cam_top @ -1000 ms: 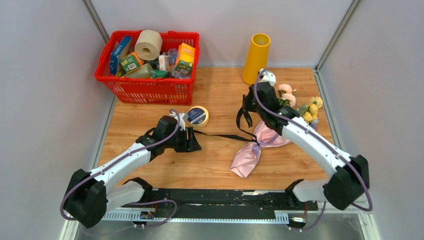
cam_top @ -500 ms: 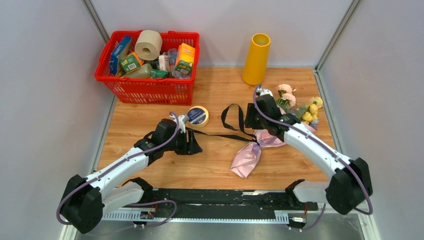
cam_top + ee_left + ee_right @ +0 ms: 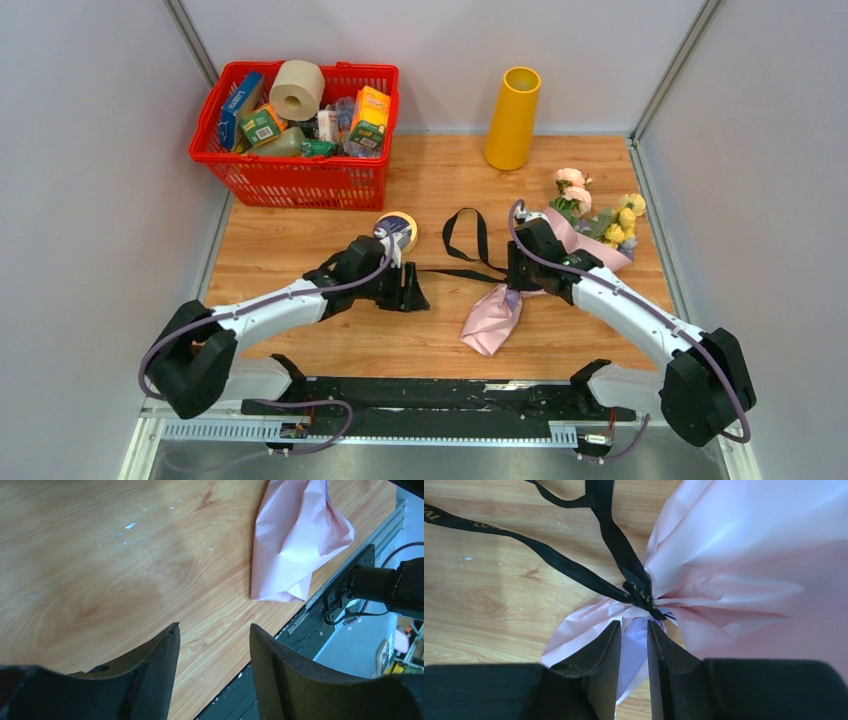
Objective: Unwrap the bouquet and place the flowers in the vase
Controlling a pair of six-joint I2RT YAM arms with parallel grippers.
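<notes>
Barely started: gotta untie the ribbon [image 3: 574,570] on the bouquet [image 3: 585,235] and fill the vase [image 3: 513,117], with left gripper [image 3: 214,627] gaping empty, right gripper [image 3: 634,623] barely parted at the knot [image 3: 641,596], no clear grip.

Table [image 3: 100,555] finished in matt wood grain. Bouquet [image 3: 749,555] wrapped in thin, creased paper, soft sheen. Ribbon [image 3: 611,530]: black cloth. Vase [image 3: 512,118] smooth, matt. Basket [image 3: 290,178]: plastic.

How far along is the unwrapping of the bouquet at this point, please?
Done: the black ribbon trails loose across the table. In hand: its knot still cinches the pink paper; the right fingers sit narrowly apart beside it, the left fingers open and empty. Left: free the flowers and stand them in the vase.
</notes>
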